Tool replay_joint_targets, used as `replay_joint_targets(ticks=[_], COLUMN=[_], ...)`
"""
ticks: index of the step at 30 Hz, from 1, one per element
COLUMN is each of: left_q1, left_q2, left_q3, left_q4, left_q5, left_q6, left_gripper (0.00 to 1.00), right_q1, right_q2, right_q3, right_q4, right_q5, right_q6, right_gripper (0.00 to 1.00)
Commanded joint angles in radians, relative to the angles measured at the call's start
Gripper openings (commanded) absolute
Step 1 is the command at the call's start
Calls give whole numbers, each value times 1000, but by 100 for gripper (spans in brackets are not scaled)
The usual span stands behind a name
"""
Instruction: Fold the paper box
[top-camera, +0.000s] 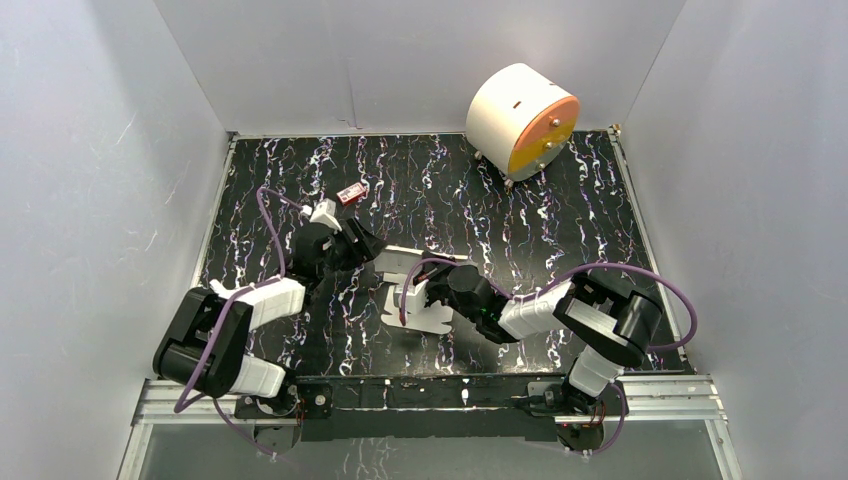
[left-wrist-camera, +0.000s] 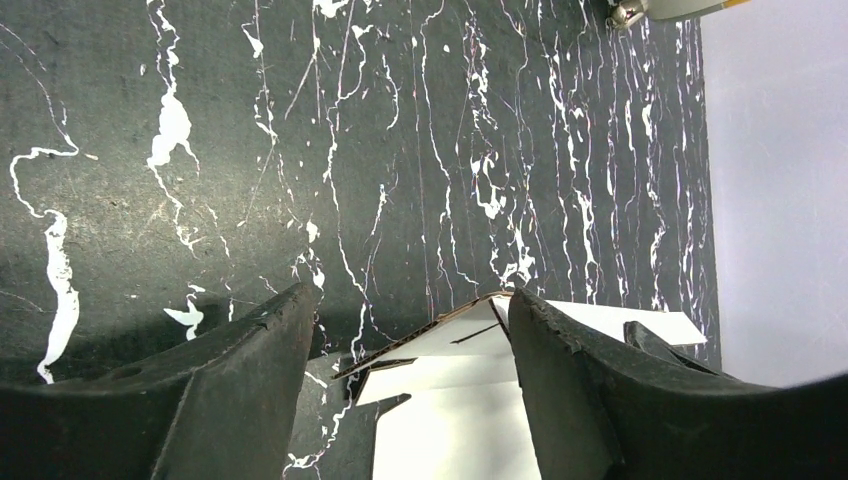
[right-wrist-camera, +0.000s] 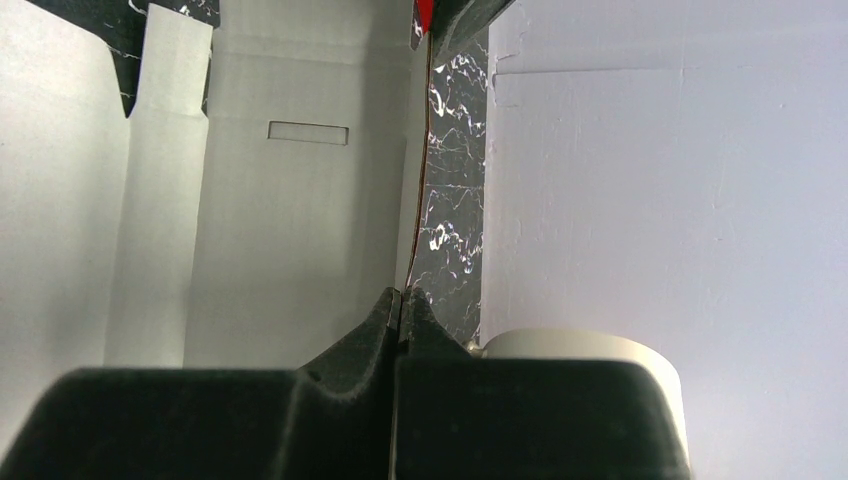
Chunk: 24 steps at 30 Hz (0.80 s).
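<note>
The paper box is a white die-cut sheet, partly folded, lying mid-table between both arms. My right gripper is shut on the thin edge of an upright panel of the box; in the right wrist view that brown edge runs down into the closed jaws of the right gripper, with the slotted panel of the box to the left. My left gripper stands open at the sheet's far left corner. In the left wrist view the left gripper straddles a raised flap of the box, whose tip meets the right finger.
A big white cylinder with an orange face stands at the back right and shows in the right wrist view as the cylinder. A tiny red item lies behind the left gripper. Grey walls enclose the black marbled table.
</note>
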Motion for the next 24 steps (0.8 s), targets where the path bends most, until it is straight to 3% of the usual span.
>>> replay_joint_targets(ticks=[1, 24], left_q1=[-33, -178], left_q2=[-18, 11], left_q3=[25, 69], left_q4=[-9, -59], left_q5=[-6, -165], left_q6=[41, 122], left_gripper=[68, 67], right_q1=[2, 17], right_q2=[-23, 14], right_q3=[-4, -6], right_q4=[64, 112], right_q5=[-7, -34], right_q6=[-17, -3], right_gripper=[0, 0])
